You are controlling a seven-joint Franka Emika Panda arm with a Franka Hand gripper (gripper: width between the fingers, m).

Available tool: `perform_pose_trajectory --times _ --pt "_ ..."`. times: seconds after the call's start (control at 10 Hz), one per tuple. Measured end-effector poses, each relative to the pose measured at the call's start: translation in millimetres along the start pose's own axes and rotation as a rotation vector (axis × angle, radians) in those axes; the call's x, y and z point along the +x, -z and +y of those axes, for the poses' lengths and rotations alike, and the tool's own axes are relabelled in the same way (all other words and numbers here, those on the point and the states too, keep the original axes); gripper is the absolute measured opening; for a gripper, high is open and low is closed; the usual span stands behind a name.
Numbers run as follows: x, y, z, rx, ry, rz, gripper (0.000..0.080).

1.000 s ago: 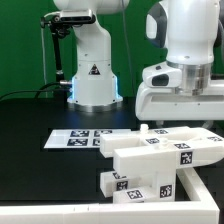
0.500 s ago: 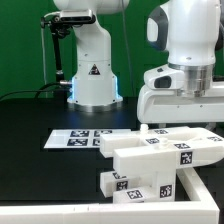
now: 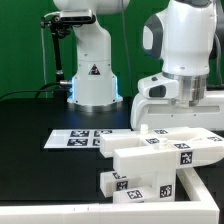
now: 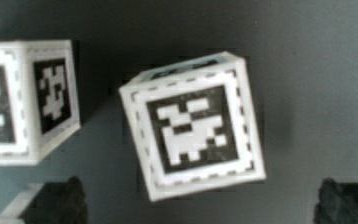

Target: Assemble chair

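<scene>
**Behind the chair pieces: jaws wide, nothing held**

Behind the pile of parts near the table's front edge, we find the gripper hanging with its jaws spread wide and nothing gripped. Through the wrist view we see its two dark fingertips standing well apart. In the gap beneath them lies a tagged white block, tilted against the line of the fingers and touching neither. Just beside it sits a second tagged block, partly cut off by the picture's edge, with a dark gap between the two.

Moving outward in the exterior view, the chair pieces lie bunched together at the front of the table, toward the exterior view's right. A long tagged piece rests on top, in front of the gripper, and a slotted block lies lower, nearest the front edge. A white rail runs along that edge. Beside the pile, toward the exterior view's left, the marker board lies flat on the black surface. Farther back stands the arm's base.
</scene>
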State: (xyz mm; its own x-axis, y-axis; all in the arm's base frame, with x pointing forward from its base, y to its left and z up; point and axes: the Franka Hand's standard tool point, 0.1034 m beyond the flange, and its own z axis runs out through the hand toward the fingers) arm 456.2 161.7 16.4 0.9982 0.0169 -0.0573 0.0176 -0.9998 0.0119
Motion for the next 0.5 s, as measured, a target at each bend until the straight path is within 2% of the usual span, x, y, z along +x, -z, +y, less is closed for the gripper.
perform_pose_trajectory --times 0.2,0.5 --pt "-3.6 -5.3 3.2 -0.005 -0.002 -0.004 0.0649" --pt "-18.6 -13.2 8.9 -0.015 -0.003 -0.03 0.0649"
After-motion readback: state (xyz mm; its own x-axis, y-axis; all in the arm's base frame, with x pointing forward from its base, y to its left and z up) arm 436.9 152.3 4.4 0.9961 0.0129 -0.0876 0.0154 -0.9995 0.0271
